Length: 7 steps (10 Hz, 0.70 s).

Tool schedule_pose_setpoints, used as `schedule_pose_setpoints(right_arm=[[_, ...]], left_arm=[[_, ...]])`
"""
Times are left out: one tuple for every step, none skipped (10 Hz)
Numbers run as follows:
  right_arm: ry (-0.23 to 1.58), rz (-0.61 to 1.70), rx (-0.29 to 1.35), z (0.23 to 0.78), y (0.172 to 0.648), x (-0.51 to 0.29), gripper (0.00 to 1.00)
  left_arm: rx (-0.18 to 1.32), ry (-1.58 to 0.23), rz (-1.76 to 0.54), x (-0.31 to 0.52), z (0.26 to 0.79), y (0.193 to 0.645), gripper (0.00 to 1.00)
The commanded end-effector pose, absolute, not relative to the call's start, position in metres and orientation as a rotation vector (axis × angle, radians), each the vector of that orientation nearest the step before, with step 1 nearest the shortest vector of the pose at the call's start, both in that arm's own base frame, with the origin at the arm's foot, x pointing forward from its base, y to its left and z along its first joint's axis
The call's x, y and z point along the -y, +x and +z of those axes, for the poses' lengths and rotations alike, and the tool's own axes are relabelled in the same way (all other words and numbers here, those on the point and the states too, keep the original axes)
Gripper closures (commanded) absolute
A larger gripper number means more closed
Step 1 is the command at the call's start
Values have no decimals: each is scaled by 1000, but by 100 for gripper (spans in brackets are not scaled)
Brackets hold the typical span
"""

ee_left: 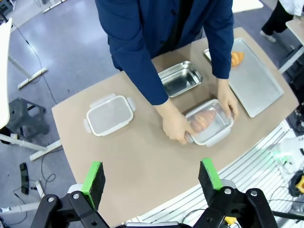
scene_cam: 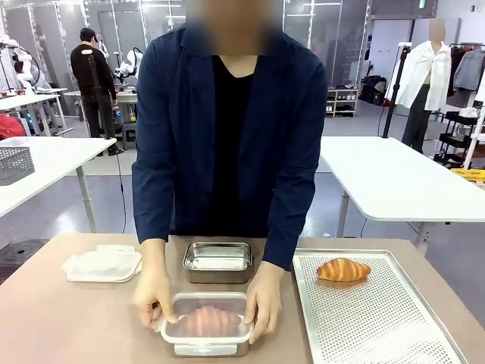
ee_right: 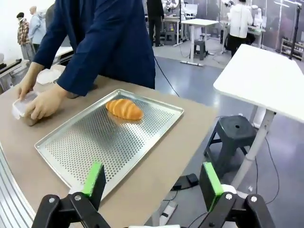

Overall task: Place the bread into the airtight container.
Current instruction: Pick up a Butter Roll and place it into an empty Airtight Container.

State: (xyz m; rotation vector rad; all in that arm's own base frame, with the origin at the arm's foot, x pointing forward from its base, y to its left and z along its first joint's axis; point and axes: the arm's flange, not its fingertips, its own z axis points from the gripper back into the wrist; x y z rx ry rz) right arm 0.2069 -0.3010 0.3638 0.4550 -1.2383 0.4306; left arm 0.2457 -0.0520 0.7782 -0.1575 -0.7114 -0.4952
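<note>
Well beyond the left jaws, which stand spread wide with nothing between them, a croissant (ee_left: 203, 119) lies inside a clear-lidded container (ee_left: 219, 136) on the brown surface (ee_left: 137, 161). A person's hand (ee_left: 175, 127) clasps one end of it and the other hand (ee_left: 228, 102) the opposite end. Farther off sit an empty steel container (ee_left: 180, 78) and a spare lid (ee_left: 109, 115). Ahead of the right jaws, likewise spread and empty, a second croissant (ee_right: 124, 109) rests on a perforated tray (ee_right: 95, 142).
</note>
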Motion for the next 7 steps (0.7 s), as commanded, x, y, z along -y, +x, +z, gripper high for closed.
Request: schedule_pose_setpoints(right_arm=[[453, 444, 1227, 355, 211, 283, 0], [455, 442, 1225, 353, 207, 280, 0], [455, 433, 1219, 351, 203, 279, 0], [465, 406, 1213, 350, 200, 278, 0], [475, 427, 1203, 352, 212, 299, 0], [475, 427, 1203, 352, 212, 299, 0], [475, 427, 1203, 352, 212, 299, 0]], left_arm=[[710, -160, -509, 52, 778, 245, 0], [710, -160, -509, 52, 778, 245, 0], [710, -160, -509, 52, 778, 245, 0], [710, -160, -509, 52, 778, 245, 0], [710, -160, -509, 52, 778, 245, 0], [710, -160, -509, 52, 778, 245, 0], [710, -160, -509, 52, 778, 245, 0]])
